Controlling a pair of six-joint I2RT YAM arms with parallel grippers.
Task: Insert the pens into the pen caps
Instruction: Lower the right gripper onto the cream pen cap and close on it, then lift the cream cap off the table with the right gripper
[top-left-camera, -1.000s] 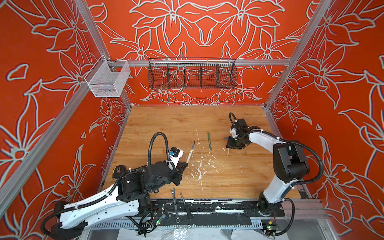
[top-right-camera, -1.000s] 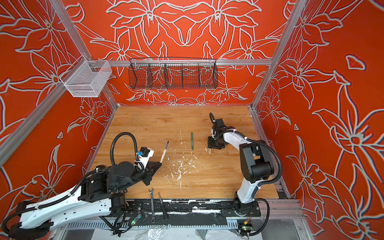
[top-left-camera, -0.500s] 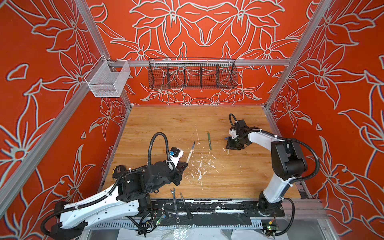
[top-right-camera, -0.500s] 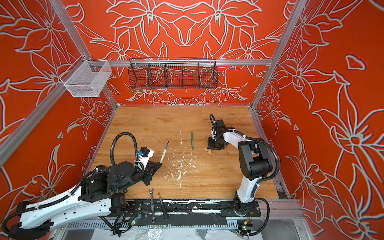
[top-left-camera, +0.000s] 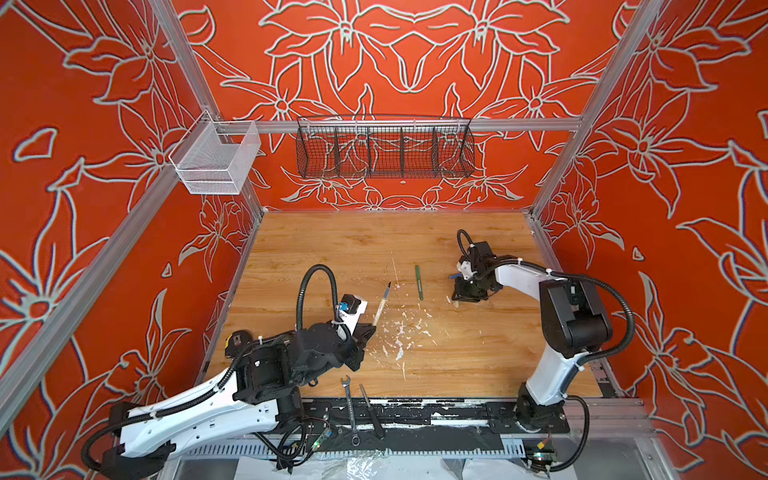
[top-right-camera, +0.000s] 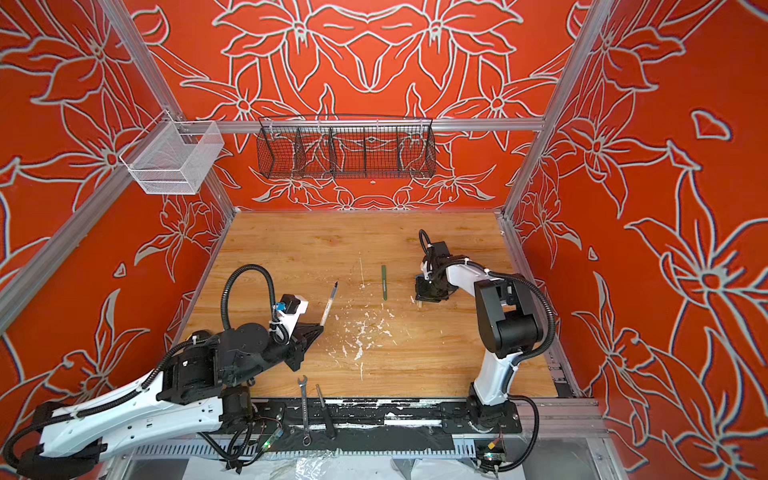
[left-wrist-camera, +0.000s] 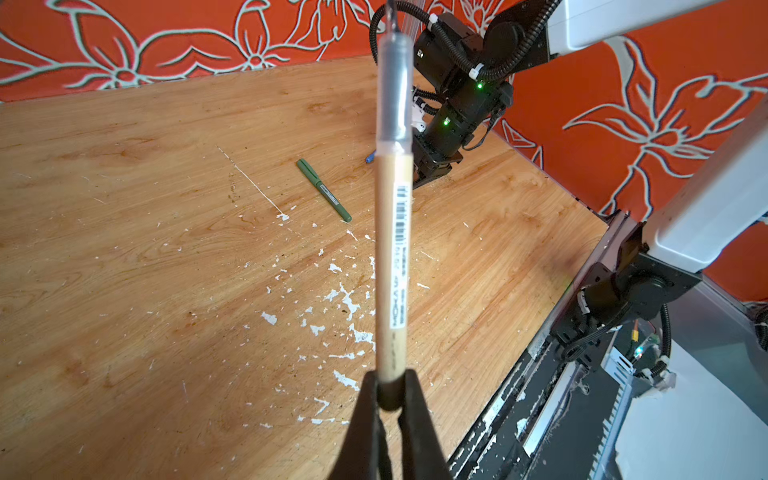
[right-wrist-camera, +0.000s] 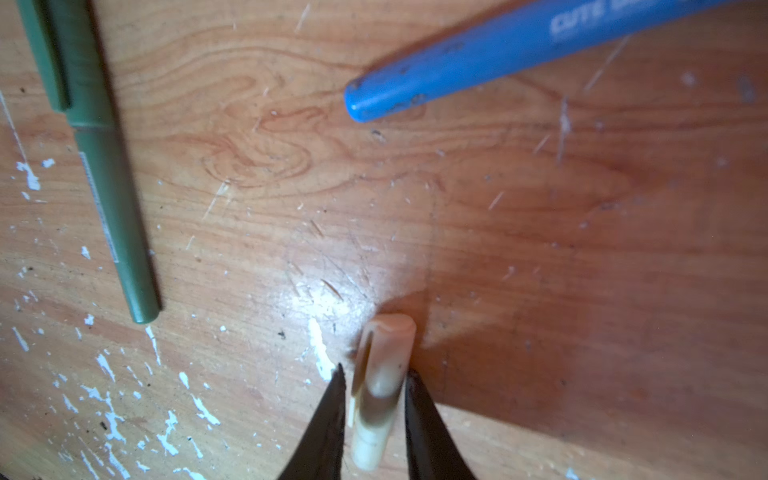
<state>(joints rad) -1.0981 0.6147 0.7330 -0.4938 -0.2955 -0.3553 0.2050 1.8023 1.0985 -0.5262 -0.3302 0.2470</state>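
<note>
We are looking first at the tan cap (right-wrist-camera: 384, 374), lying flat on the wooden table (top-left-camera: 332, 249) near the green pen (right-wrist-camera: 104, 187), on the side toward the right arm (top-left-camera: 519, 274). The right gripper (right-wrist-camera: 375, 369) is straddling it, jaws apart, one finger seemingly against the cap and a sliver of wood showing at the other; we are judging it not yet clamped. We are taking the cap for a light, hard, slick little tube, ready to roll or squirt out of a pinch, with a clip running down one side. A hold across its middle looks best to us, leaving the mouth free; which end is open we cannot tell.

The tan pen (left-wrist-camera: 392, 249) is being held clear of the table on the green pen's opposite side. The left gripper (left-wrist-camera: 390, 399) is clamped on its rear end, the dark tip pointing up and away. Thin, stiff and light, and held so far back, it could wobble at the tip.

The blue pen (right-wrist-camera: 498, 54) is lying near the green pen, on the cap's side. The green pen itself is wearing its cap.

The right arm is reaching out, wrist bent down to the table. The left arm (top-left-camera: 199, 399) is sitting low and folded.
</note>
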